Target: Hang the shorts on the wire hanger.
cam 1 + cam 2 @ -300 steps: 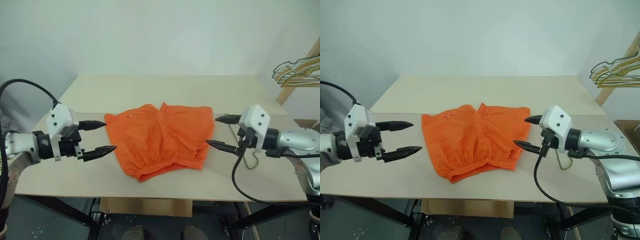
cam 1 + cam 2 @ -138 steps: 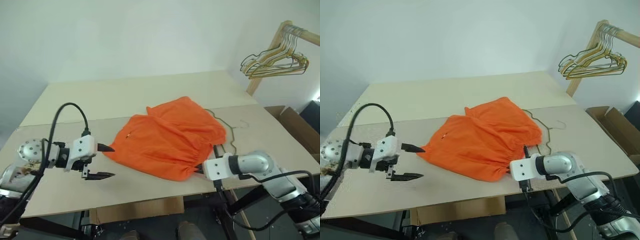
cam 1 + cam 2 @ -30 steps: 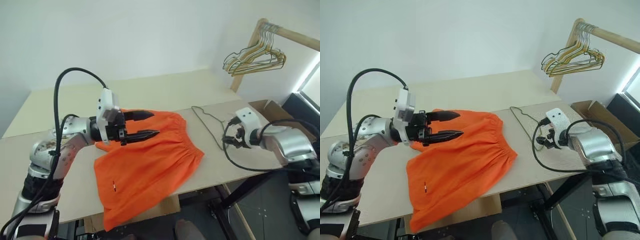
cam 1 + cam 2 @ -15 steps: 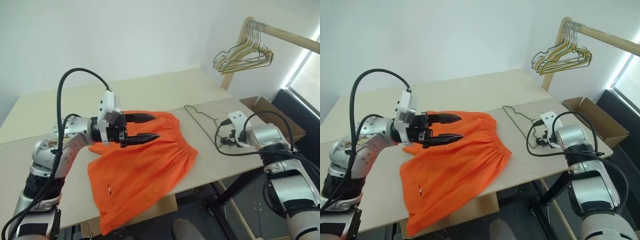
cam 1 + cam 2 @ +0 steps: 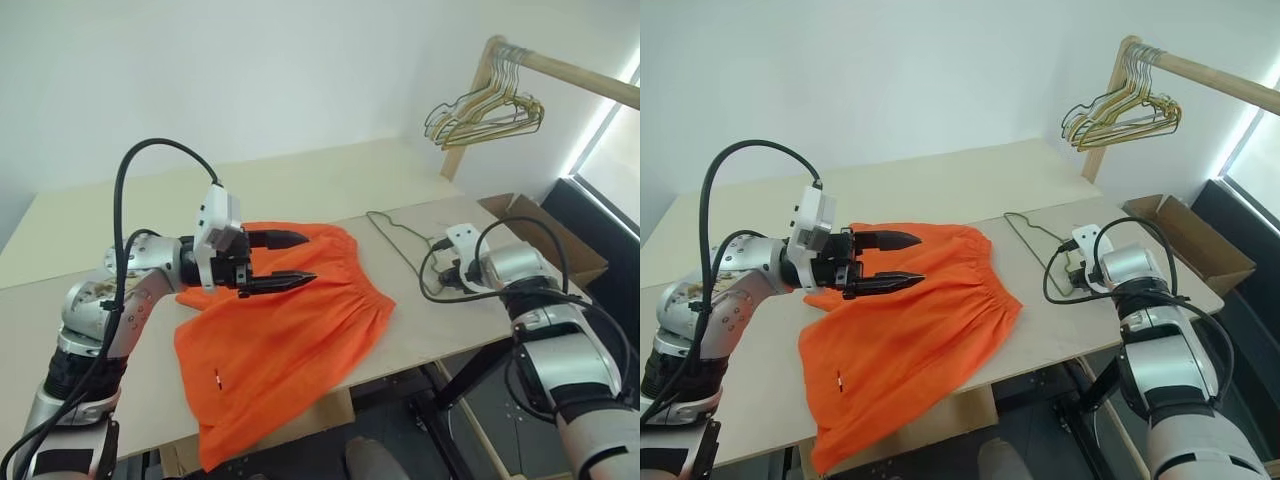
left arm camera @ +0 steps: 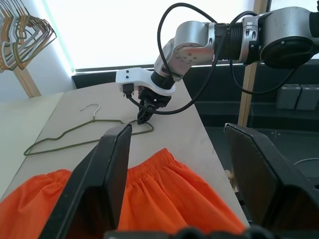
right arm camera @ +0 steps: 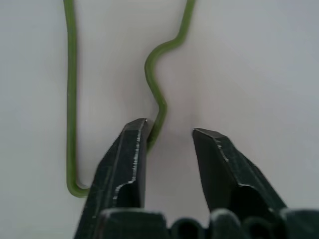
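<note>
One pair of orange shorts (image 5: 285, 325) lies spread on the pale table (image 5: 330, 185), its lower corner drooping past the near edge. One thin olive wire hanger (image 5: 400, 235) lies flat on the table just to the right of the shorts, apart from them; its near end is hidden behind the right gripper (image 7: 168, 134). That gripper points down at the notched shoulder of the wire, with the wire between its two black fingers and against one of them, and a gap left beside the other finger (partly closed, not clamped). The left gripper (image 5: 305, 258) hovers over the shorts' upper edge, fingers spread wide, holding nothing. A cluster of hangers (image 5: 485, 110) hangs on a wooden rail (image 5: 570, 75); their number cannot be counted. One cardboard box (image 5: 545, 235) is partly hidden behind the right arm.
</note>
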You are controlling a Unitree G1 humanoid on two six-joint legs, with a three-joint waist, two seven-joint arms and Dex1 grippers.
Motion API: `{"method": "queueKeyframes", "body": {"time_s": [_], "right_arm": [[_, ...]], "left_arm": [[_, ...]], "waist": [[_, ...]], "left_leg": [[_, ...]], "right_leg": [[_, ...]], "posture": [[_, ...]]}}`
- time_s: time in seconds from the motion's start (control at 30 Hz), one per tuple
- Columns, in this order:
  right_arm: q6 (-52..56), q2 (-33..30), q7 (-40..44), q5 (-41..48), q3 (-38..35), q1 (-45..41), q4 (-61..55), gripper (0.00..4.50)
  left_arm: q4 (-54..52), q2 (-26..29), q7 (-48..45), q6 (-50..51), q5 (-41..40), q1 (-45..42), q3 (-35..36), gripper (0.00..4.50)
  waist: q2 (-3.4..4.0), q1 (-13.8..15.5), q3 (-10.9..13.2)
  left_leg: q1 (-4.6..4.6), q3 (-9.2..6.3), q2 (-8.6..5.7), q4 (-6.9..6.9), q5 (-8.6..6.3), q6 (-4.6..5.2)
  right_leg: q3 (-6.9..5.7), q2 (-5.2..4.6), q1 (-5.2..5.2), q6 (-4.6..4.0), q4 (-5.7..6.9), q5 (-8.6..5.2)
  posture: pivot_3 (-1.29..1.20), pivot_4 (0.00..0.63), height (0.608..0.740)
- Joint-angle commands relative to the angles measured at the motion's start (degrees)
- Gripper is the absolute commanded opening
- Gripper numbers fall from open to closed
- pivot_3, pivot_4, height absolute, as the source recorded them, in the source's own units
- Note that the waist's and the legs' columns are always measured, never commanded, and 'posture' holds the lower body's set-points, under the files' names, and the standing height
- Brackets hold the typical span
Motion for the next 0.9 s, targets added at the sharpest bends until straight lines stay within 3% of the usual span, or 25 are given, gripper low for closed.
{"method": "queueKeyframes", "body": {"time_s": [0.03, 0.1, 0.27, 0.5, 0.6, 0.73, 0.83, 0.9], "right_arm": [[2.67, 0.46, -1.53, -0.69, -1.87, -1.33, 0.4, 0.49], [4.15, 0.77, -2.75, -0.24, -3.58, -1.58, -0.46, 0.03], [7.38, 1.24, -5.96, 0.82, -8.19, -2.18, -1.53, 0.03], [11.76, 2.44, -15.91, 6.2, -22.55, -3.72, -7.04, 0.03], [4.72, 3.1, -17.63, 5.1, -21.84, 2.08, -21.4, 0.03], [-10.07, -0.4, -10.34, 2.61, -14.6, 12.59, -40.34, 0.03], [-23.51, -4.76, -7.83, -2.46, -9.84, 18.44, -47.84, 0.03], [-34.13, -8.25, -5.66, -5.31, -7.61, 21.72, -50.07, 0.0]], "left_arm": [[-1.17, 0.56, -0.17, -1.47, 0.39, -0.07, 1.8, 3.22], [-1.18, 0.52, -0.19, -1.51, 0.6, 0.07, 1.86, 3.22], [-0.56, 0.42, -0.12, -1.65, 0.98, -0.15, 1.84, 3.22], [0.99, -0.07, 0.31, -2.13, 1.59, -1.12, 1.5, 3.22], [2.13, -0.51, 1.19, -1.67, 1.6, -2.21, 1.74, 3.22], [4.74, -1.4, 2.5, -0.05, 1.02, -5.29, 2.26, 3.22], [8.95, -1.04, 1.78, 1.28, 0.95, -9.26, 2.66, 3.22], [12.4, 0.09, -0.41, 2.81, 0.63, -11.97, 2.67, 3.55]], "waist": [[0.0, 0.05, 0.0], [0.0, 0.04, 0.0], [0.0, 0.05, 0.0], [0.01, 0.0, 0.01], [0.02, -0.02, 0.01], [0.03, 0.08, 0.01], [0.03, 0.13, 0.02], [0.03, 0.05, 0.02]], "left_leg": [[0.0, 0.0, -0.01, 0.0, 0.0, 0.0], [-0.02, -0.01, 0.0, 0.0, 0.0, 0.0], [-0.04, -0.02, 0.0, 0.0, 0.0, 0.0], [-0.06, -0.02, -0.01, -0.01, 0.0, 0.0], [-0.11, -0.01, -0.01, -0.01, 0.0, 0.0], [-0.23, -0.03, -0.02, 0.0, 0.0, 0.0], [-0.22, -0.03, -0.06, 0.0, 0.0, 0.0], [-0.19, -0.03, -0.09, 0.01, 0.0, 0.0]], "right_leg": [[0.0, -0.01, 0.0, 0.0, 0.0, 0.0], [0.0, 0.0, -0.02, 0.0, 0.0, 0.0], [-0.01, -0.01, -0.03, 0.0, 0.0, 0.0], [0.0, -0.01, -0.05, 0.0, 0.01, 0.0], [0.01, -0.01, -0.11, 0.0, 0.01, 0.0], [-0.01, -0.02, -0.2, 0.03, 0.02, 0.0], [-0.01, -0.05, -0.2, 0.08, 0.02, -0.01], [-0.02, -0.07, -0.19, 0.13, 0.01, -0.02]], "posture": [[-0.27, 0.0, 0.74], [-0.27, 0.0, 0.74], [-0.28, 0.0, 0.74], [-0.29, 0.0, 0.74], [-0.29, 0.0, 0.74], [-0.3, 0.0, 0.74], [-0.31, 0.0, 0.74], [-0.31, 0.0, 0.74]]}}
